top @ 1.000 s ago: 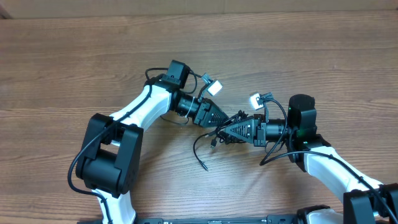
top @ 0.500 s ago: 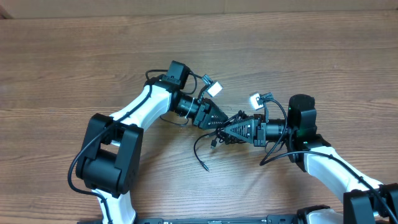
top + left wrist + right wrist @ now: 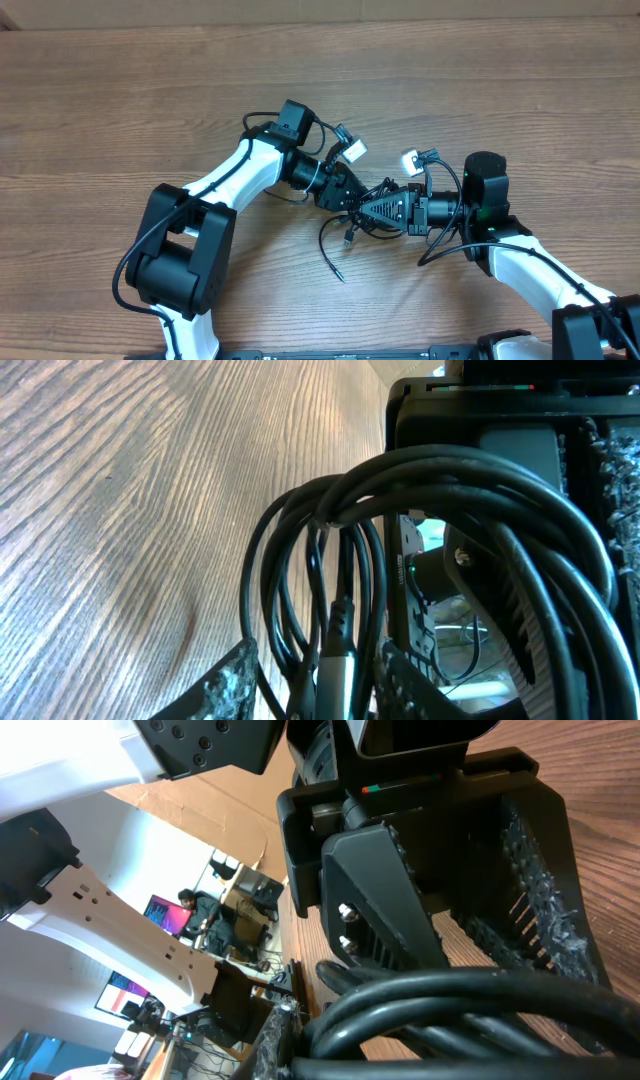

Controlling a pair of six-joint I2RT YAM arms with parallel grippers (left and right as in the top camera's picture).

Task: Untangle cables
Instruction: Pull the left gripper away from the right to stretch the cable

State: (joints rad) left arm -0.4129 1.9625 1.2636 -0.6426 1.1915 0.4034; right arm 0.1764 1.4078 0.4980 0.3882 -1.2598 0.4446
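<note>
Two robot arms are pictured nose to nose over a wooden tabletop (image 3: 500, 90), with the knotted black cables (image 3: 352, 222) bunched between them near the middle of the table. Over the last second the left claw (image 3: 351, 202) has been pushed closer to the right claw (image 3: 364, 211), and the loose tail (image 3: 338, 272) of one cord has been dragged a little along the wood with it. That shift is judged to mean a fresh bite is being sought on the knot, which has not yet been loosened.

The right claw is pressed together, apparently on strands of the bundle. The left claw's fingers (image 3: 232, 682) are seen set partly apart around several cords and a plug (image 3: 336, 660); whether a firm grip has been taken cannot be told.

From overhead, some loops, a small plug and the trailing tail can be made out. In the left wrist view the loops are shown arching together over the opposite claw. In the right wrist view the cords are seen running across the bottom of the frame, the left claw's body close behind.
</note>
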